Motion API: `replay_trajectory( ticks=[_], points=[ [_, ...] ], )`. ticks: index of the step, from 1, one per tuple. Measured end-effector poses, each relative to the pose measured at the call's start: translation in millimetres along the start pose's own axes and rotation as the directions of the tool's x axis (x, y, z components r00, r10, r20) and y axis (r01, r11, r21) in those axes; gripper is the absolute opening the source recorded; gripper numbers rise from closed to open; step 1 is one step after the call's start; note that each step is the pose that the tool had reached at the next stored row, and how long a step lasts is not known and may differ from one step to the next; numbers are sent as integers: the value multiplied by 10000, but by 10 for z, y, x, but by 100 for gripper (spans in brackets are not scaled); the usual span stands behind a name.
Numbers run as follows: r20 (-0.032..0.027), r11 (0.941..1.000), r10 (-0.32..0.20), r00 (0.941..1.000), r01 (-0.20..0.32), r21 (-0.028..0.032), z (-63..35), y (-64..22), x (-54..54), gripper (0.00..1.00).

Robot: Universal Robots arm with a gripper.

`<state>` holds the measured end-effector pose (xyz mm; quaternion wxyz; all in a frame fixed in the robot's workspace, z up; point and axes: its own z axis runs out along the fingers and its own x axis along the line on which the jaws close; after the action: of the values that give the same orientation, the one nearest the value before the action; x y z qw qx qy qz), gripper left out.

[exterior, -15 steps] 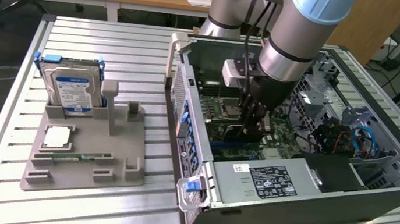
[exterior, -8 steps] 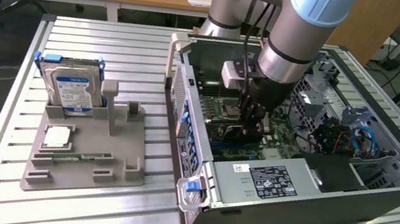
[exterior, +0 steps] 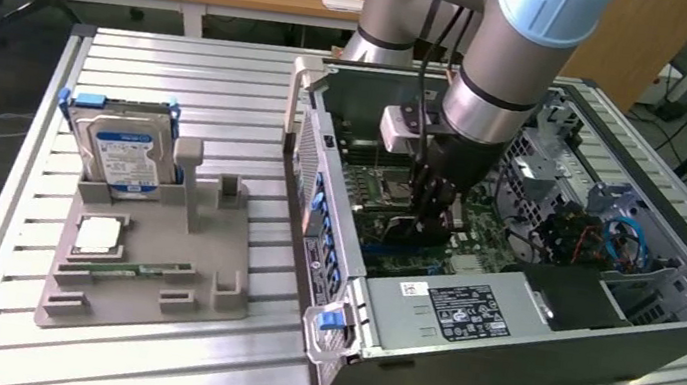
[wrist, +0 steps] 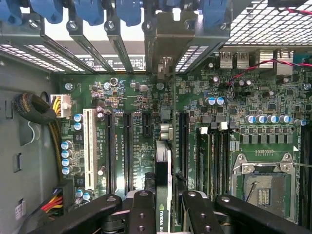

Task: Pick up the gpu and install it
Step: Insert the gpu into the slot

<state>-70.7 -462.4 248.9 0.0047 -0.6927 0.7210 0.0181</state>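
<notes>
The gpu (wrist: 163, 195) is gripped edge-on by the closed hand (wrist: 163, 214) inside the computer case (exterior: 648, 326). It is held over the motherboard (wrist: 136, 122), apparently not yet fully seated in a slot.

Open computer case (exterior: 648, 326) leaves room above; drive cage (exterior: 561, 183) crowds motherboard (wrist: 126, 122).

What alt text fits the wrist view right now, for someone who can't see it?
The gripper holds the gpu edge-on between its black fingers, above the green motherboard inside the open computer case. Black expansion slots and a white slot lie beside it.
</notes>
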Motion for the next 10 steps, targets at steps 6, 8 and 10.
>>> replay_trajectory(
  ticks=[6,8,10],
  points=[
    [0,10000,0,10000,0,0,0,0,0,26],
    [1,10000,0,10000,0,1,3,0,0,26],
    [-2,10000,0,10000,0,0,5,1,1,26]
  ],
)
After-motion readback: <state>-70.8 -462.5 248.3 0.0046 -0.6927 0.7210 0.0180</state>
